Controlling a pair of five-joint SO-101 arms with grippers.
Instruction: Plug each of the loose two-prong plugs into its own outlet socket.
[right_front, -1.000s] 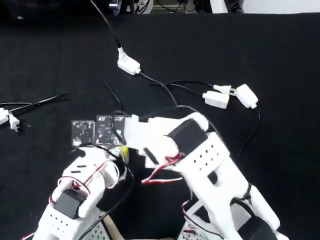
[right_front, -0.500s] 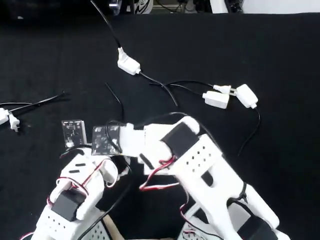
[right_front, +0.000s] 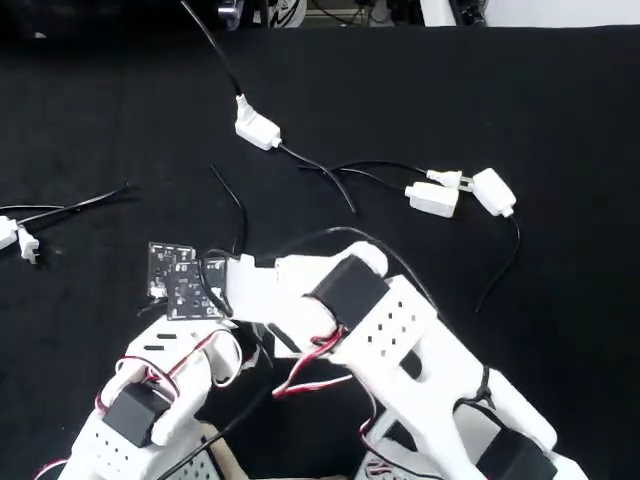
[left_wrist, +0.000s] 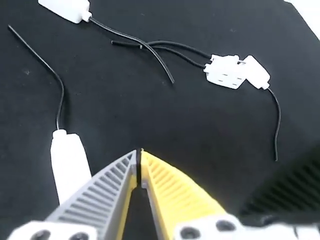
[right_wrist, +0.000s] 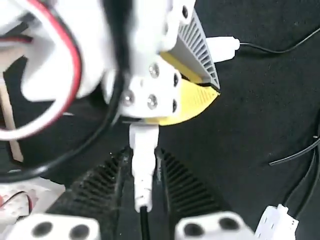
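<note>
From above, a pair (right_front: 435, 199) at centre right was not fully joined; the upper plug (right_front: 257, 128) was in its socket and the left-edge plug (right_front: 20, 240) lay loose on the desk (right_front: 560, 110). Left wrist: left claw (left_wrist: 138, 154) was pressed together beside a white connector (left_wrist: 70, 162). Right wrist: right claw (right_wrist: 144, 156) clamped a white plug (right_wrist: 144, 172), not yet seated.

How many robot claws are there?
2. The left gripper, grey and yellow, sits beside a white plug; the right gripper, black, clamps a second plug.
</note>
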